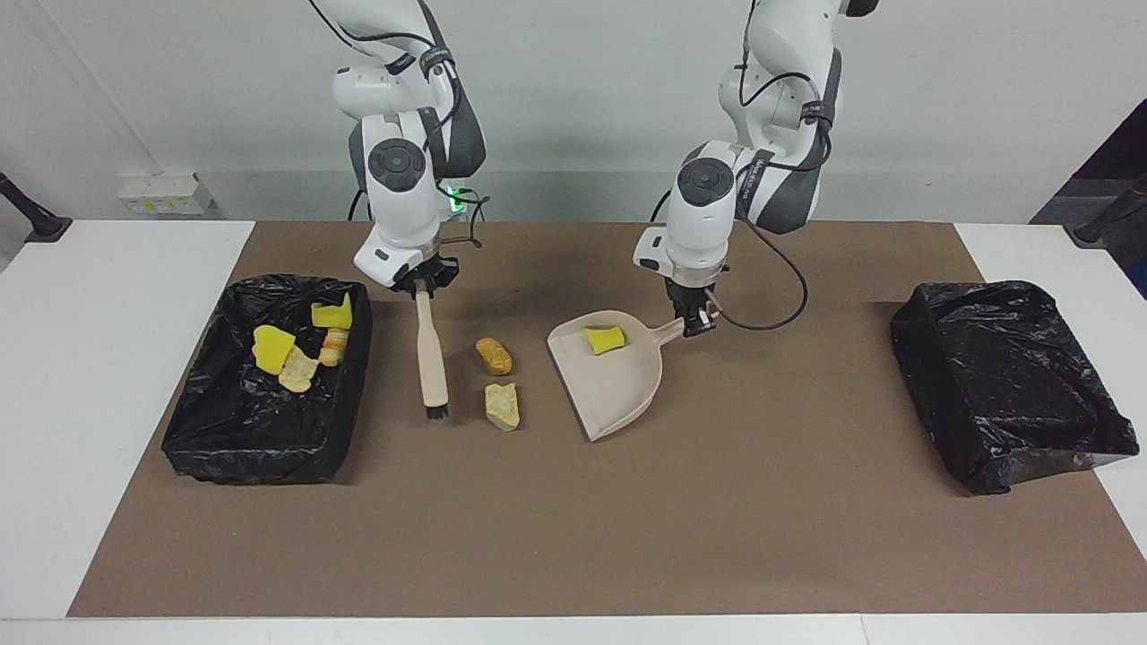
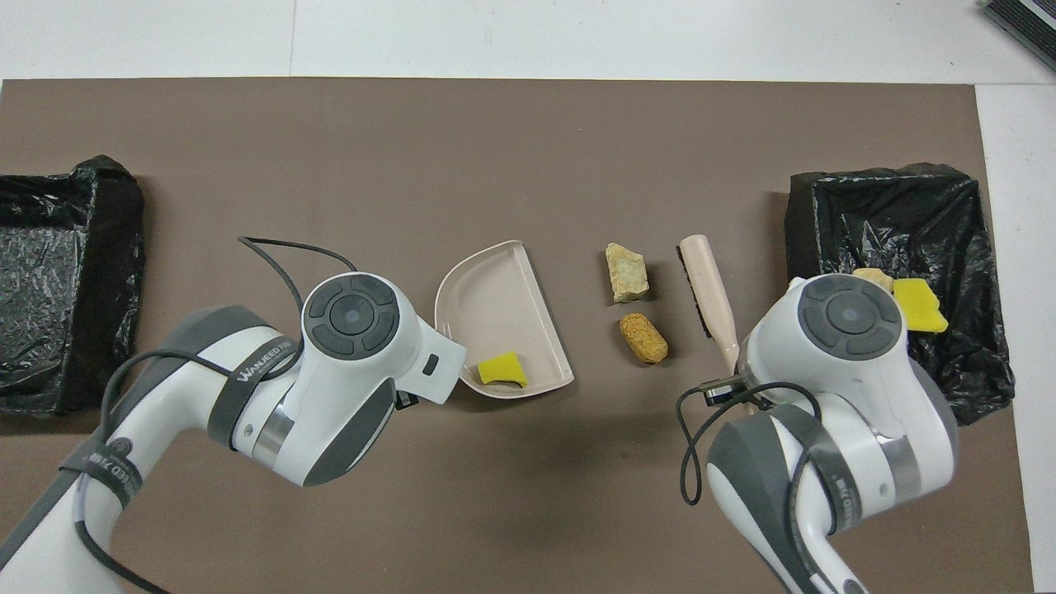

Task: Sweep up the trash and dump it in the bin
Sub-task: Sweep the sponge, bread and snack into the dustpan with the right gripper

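Right gripper [image 1: 421, 287] clamped on beige brush [image 1: 431, 356] handle, wrist pointing down, black bristles low over mat between the bin [image 1: 215, 448] holding four lumps and two loose trash lumps [image 1: 494, 356]. Left gripper [image 1: 692, 321] clamped on smooth beige dustpan [image 1: 618, 394] handle, pan tilted, spongy yellow chunk [image 1: 605, 339] inside. Second crinkled black-bagged bin [image 1: 1013, 385] at left arm's end.

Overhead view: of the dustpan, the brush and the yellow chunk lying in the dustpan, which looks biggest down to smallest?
1. dustpan
2. brush
3. yellow chunk, clearly the smallest.
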`<move>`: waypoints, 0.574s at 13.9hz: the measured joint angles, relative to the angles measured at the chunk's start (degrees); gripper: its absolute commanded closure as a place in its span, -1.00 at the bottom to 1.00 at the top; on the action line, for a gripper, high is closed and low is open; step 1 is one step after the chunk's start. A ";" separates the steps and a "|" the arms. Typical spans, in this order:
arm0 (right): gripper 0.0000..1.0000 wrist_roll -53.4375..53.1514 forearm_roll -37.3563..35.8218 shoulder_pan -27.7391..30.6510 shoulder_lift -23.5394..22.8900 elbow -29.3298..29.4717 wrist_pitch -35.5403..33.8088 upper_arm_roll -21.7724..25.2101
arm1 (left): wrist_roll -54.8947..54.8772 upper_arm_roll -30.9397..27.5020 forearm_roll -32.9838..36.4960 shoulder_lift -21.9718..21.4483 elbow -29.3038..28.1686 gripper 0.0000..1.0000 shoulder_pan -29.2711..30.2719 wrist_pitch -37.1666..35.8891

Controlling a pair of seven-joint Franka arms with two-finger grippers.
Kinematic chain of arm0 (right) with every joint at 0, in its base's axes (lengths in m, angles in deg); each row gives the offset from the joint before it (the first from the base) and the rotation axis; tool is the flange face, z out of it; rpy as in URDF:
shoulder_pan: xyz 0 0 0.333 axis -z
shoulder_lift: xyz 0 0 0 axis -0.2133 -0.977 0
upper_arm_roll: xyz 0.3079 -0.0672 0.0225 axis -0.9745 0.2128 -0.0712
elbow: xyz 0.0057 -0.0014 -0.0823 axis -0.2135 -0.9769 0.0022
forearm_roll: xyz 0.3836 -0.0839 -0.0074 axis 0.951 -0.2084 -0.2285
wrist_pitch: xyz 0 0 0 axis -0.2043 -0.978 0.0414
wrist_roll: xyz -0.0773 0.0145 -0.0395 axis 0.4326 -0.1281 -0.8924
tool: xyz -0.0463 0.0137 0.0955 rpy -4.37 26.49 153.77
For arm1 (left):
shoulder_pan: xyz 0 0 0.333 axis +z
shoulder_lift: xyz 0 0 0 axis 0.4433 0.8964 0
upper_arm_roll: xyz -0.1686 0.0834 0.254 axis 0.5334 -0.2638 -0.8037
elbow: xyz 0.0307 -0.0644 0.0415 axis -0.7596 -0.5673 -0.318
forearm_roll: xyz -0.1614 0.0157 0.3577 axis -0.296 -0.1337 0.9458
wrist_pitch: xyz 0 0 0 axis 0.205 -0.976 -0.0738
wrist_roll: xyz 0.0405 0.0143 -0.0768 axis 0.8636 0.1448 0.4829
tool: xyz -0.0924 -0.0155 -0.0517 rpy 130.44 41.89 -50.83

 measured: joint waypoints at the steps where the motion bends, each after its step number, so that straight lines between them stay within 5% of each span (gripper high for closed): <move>1: 1.00 -0.80 0.01 -0.85 -0.91 -0.05 0.73 -0.21 | 0.00 0.11 0.04 0.49 0.78 1.00 -0.01 -0.71; 8: 1.00 -14.74 5.00 -15.28 -4.99 0.92 5.75 -0.78 | 0.00 0.56 1.13 0.80 1.19 1.00 -0.97 -1.70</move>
